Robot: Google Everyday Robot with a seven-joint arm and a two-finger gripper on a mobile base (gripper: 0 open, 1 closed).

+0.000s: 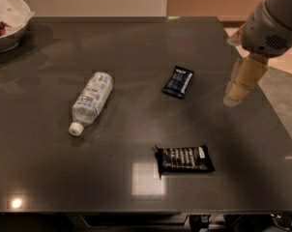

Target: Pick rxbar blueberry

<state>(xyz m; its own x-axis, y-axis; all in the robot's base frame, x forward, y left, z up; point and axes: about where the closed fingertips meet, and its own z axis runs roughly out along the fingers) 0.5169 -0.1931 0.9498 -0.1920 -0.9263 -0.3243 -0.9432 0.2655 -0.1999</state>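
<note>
Gripper (233, 96) hangs near the table's (136, 42) right edge, pointing down, fully open. rxbar blueberry (178, 81) lies flat to its left, apart. Black bar (184, 159) nearer front; bottle (91, 102) on its side, farther left.

The dark table (136, 47) carries a bottle (91, 102) on its side, the rxbar (178, 81) near the middle, a black bar (184, 159) toward the front and a bowl (8, 21) at the far-left corner, with the gripper (234, 94) above its right side.
</note>
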